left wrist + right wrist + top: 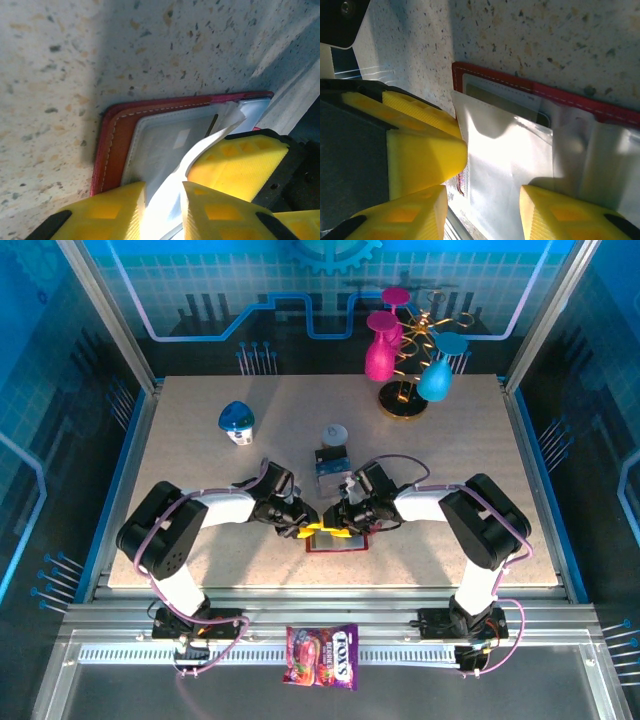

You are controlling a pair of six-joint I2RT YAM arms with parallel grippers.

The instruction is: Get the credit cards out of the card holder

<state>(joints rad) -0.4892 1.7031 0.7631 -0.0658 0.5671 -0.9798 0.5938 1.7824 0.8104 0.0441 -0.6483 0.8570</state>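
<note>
Asking before you move anything: where is the card holder (pixel 114 150), and how does it lie?

— It's open flat on the table (pixel 150 50) at six o'clock in the top view, with its long axis running nine to three. Your left gripper (pixel 164 207) comes in from nine and your right gripper (pixel 480 215) from three. Both sit right over it.

— And the claws?

— The left fingers stand close either side of a clear pocket leaf (pixel 200 145) (pinched or merely straddled, I cannot tell). The right jaws are apart, with the pocket leaf standing up between them. What looks like a card (pixel 495 97) sits at twelve o'clock from them, so I'd reach with the right.
</note>
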